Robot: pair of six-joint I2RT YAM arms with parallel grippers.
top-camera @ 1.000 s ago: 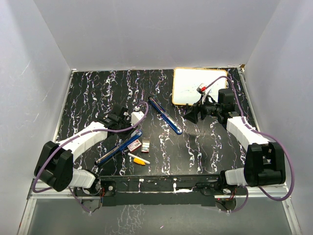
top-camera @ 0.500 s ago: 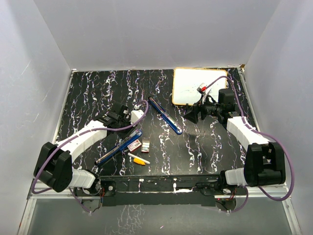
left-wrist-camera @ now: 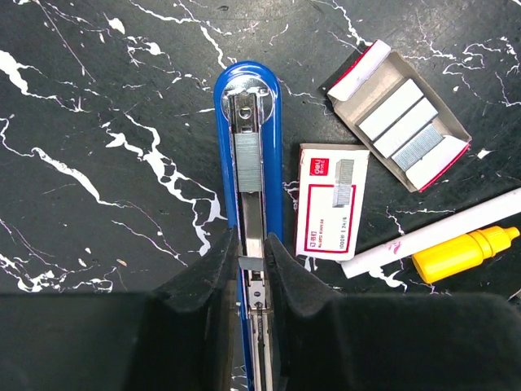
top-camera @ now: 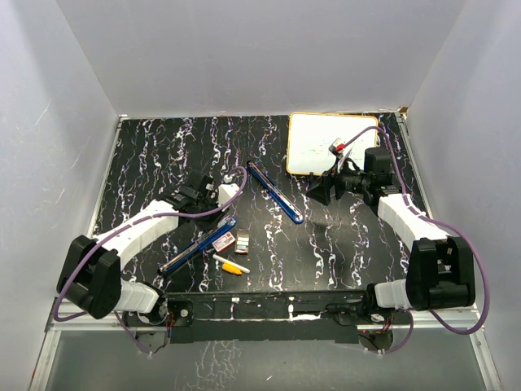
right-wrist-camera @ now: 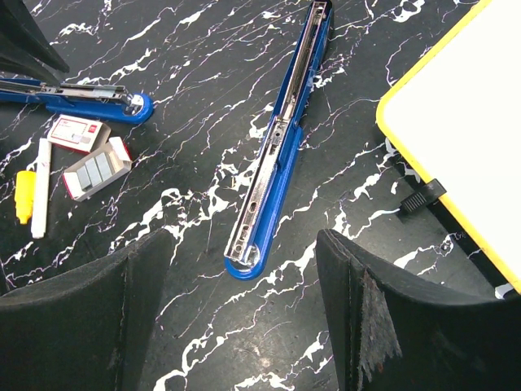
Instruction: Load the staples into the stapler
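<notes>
Two blue staplers lie opened out flat. One has a grey staple strip [left-wrist-camera: 247, 159] lying in its metal channel. My left gripper [left-wrist-camera: 251, 249] [top-camera: 202, 195] hangs over that channel, shut on a small grey strip that bridges its fingertips. The open box tray [left-wrist-camera: 403, 126] with more staples and its red-and-white sleeve [left-wrist-camera: 330, 199] lie just right of the stapler head. The other stapler [right-wrist-camera: 277, 155] [top-camera: 275, 193] lies ahead of my right gripper [right-wrist-camera: 244, 236] [top-camera: 321, 189], which is open, holds nothing and is off the table.
A white marker [left-wrist-camera: 456, 240] [top-camera: 230, 265] and a small yellow bottle lie near the front edge beside the box. A yellow-framed whiteboard [top-camera: 326, 142] [right-wrist-camera: 464, 122] sits at the back right, with a small clip on its near edge. White walls close in the marbled black table [top-camera: 163, 155].
My left arm has stayed over one stapler. The right arm and the objects have not moved.
</notes>
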